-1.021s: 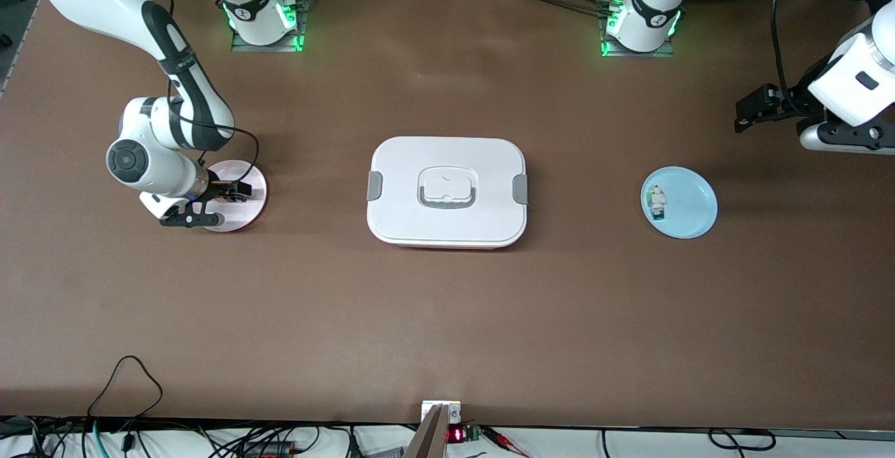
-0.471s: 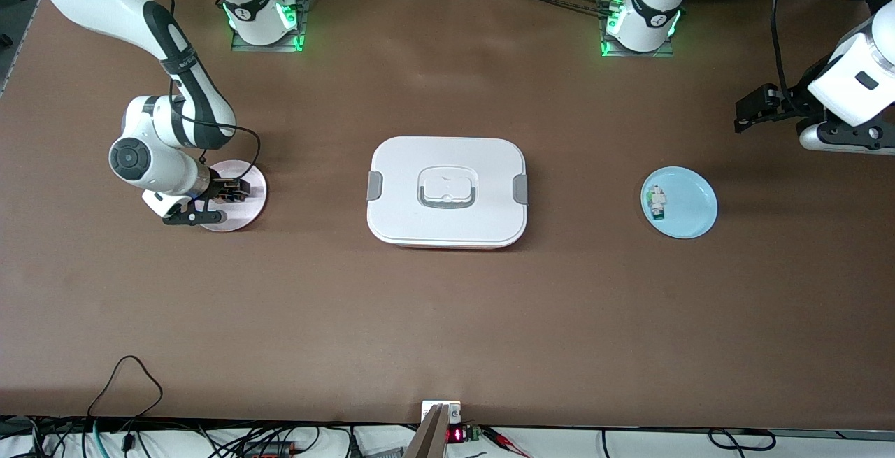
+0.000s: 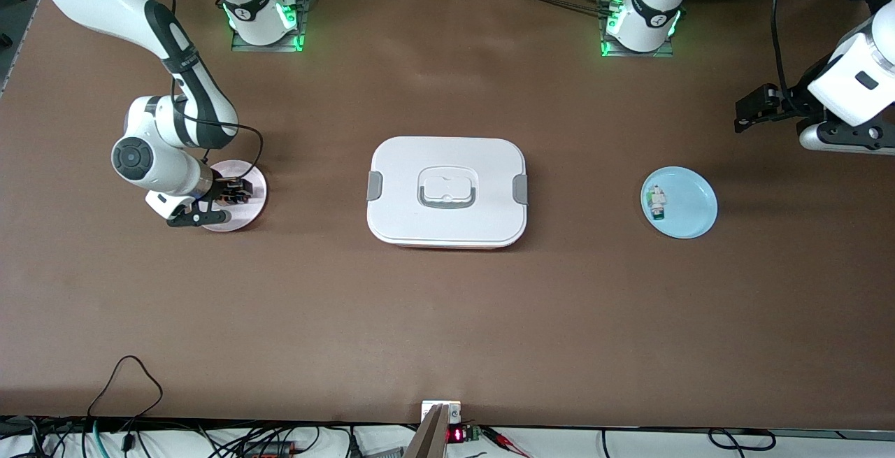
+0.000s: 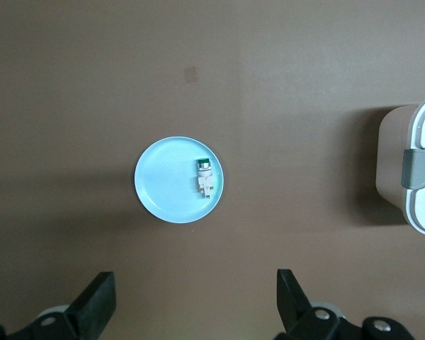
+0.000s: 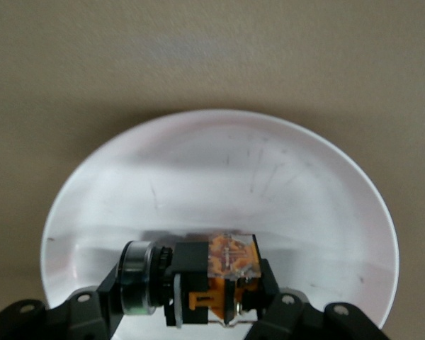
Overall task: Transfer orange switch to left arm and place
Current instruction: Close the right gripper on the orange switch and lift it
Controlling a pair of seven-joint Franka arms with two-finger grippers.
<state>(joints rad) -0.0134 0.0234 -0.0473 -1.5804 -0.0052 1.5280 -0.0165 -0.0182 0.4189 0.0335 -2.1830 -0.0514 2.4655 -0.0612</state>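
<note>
The orange switch (image 5: 212,280), black with an orange band, lies sideways between the fingers of my right gripper (image 5: 193,294), which is shut on it low over the pale pink plate (image 5: 269,177). In the front view that gripper (image 3: 233,193) is over the pink plate (image 3: 250,215) toward the right arm's end. The white box (image 3: 447,192) stands mid-table. My left gripper (image 3: 759,105) hangs open and waits high over the left arm's end; between its fingers (image 4: 195,290) there is nothing.
A light blue plate (image 3: 692,210) toward the left arm's end holds a white-and-green switch (image 3: 656,203); the left wrist view shows that plate (image 4: 166,184), the switch (image 4: 204,178) and a corner of the box (image 4: 421,170). Cables lie along the table's near edge.
My right gripper has shut on the orange switch, and its wrist has shifted slightly over the pink plate. The left arm has not moved.
</note>
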